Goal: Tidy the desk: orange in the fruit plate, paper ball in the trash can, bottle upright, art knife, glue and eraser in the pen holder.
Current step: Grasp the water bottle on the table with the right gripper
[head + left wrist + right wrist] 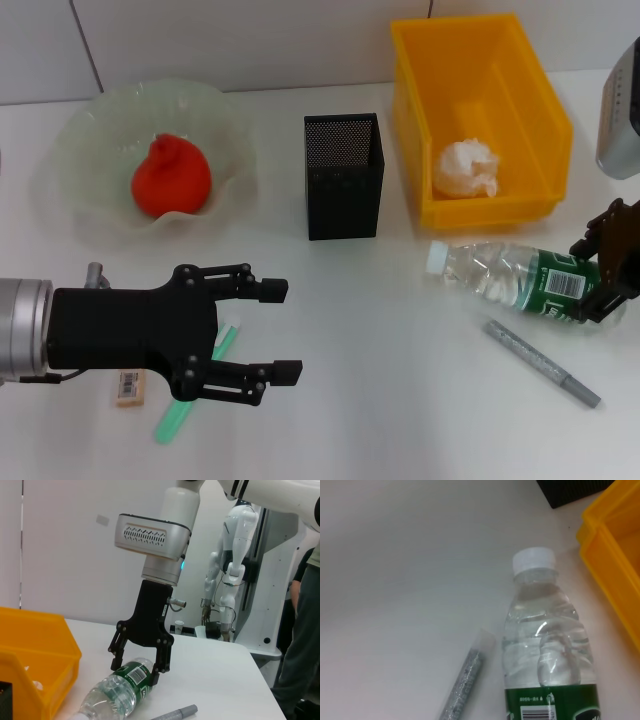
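Clear plastic bottle (pixel 520 282) lies on the white worktop (pixel 380 400), its base straddled by the right end effector (pixel 603 277); the left end effector (pixel 275 330) hovers wide open.

Right gripper (pixel 600 270) straddles the lying water bottle (pixel 520 283); orange (pixel 171 180) sits in the fruit plate (pixel 80 140); paper ball (pixel 468 168) in the yellow bin (pixel 530 90).
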